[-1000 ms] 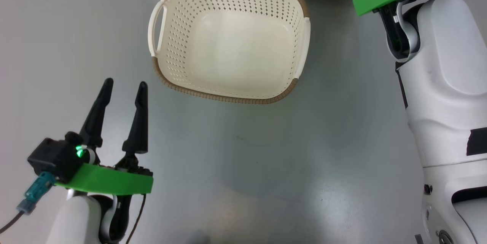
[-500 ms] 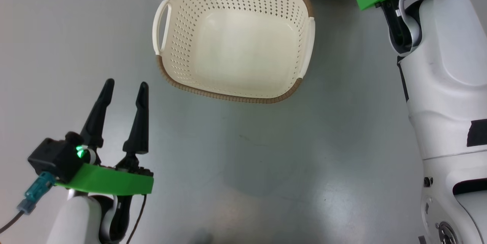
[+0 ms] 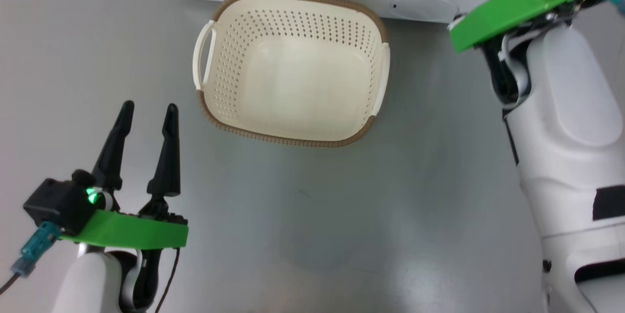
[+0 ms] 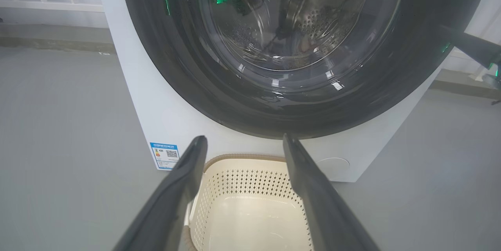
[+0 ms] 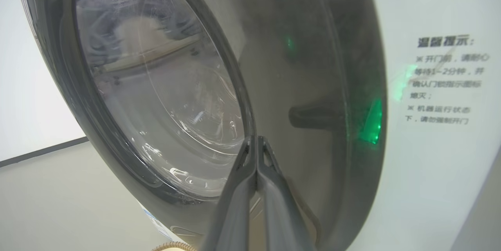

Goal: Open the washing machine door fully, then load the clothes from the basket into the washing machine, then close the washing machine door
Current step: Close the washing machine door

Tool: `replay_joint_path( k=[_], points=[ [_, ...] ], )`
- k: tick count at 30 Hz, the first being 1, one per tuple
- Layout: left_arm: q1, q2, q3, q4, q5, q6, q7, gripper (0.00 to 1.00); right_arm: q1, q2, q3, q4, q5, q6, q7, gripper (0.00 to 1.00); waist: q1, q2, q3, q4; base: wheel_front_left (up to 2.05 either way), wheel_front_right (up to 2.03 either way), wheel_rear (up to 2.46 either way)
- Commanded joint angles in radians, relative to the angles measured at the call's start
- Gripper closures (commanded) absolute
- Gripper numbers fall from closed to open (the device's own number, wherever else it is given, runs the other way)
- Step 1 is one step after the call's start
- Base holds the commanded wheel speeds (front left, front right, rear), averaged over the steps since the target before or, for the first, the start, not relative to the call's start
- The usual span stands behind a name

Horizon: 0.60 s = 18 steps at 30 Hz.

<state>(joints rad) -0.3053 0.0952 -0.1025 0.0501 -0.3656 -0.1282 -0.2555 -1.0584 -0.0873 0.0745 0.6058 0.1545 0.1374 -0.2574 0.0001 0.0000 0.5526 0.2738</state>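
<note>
Grey floor (image 3: 312, 215) holds your empty basket (image 3: 229, 83) before the washing machine (image 4: 156, 125); your right gripper (image 5: 256, 141), fingers pressed together, points at the washing machine door (image 4: 411, 67), likely to seat it, left gripper (image 3: 148, 107) spread idle.

Bare, lab-like laundry test room. A white front-loading washing machine (image 4: 156, 118) stands on a smooth grey floor (image 3: 342, 205), with an energy label (image 4: 164, 155) low on its front. A perforated laundry basket (image 3: 288, 141) sits before it, and a white railing with upright bars stands beyond.

Left gripper (image 3: 149, 106) fingers spread wide, right gripper (image 5: 256, 138) fingers pressed together
</note>
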Motion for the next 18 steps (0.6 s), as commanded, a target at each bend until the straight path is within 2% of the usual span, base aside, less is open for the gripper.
replay_joint_path(
  k=[1,14,18],
  points=[
    [0.02,0.035,0.044,-0.018,0.015,-0.002,-0.006,0.0,0.054,0.036,0.033,-0.045,0.029,-0.007,-0.004,1.0,-0.0001,0.0,-0.041,-0.032,0.0,0.0,0.0],
    [0.099,0.052,0.116,-0.012,0.047,-0.002,-0.006,0.0,0.303,0.015,0.131,-0.168,0.099,-0.007,-0.004,1.0,-0.0001,0.0,-0.204,-0.144,0.0,0.0,0.0],
    [0.121,0.05,0.132,-0.01,0.054,-0.002,-0.006,0.0,0.364,0.011,0.139,-0.192,0.108,-0.007,-0.004,0.92,-0.0001,0.0,-0.242,-0.171,0.0,0.0,0.0]
  ],
)
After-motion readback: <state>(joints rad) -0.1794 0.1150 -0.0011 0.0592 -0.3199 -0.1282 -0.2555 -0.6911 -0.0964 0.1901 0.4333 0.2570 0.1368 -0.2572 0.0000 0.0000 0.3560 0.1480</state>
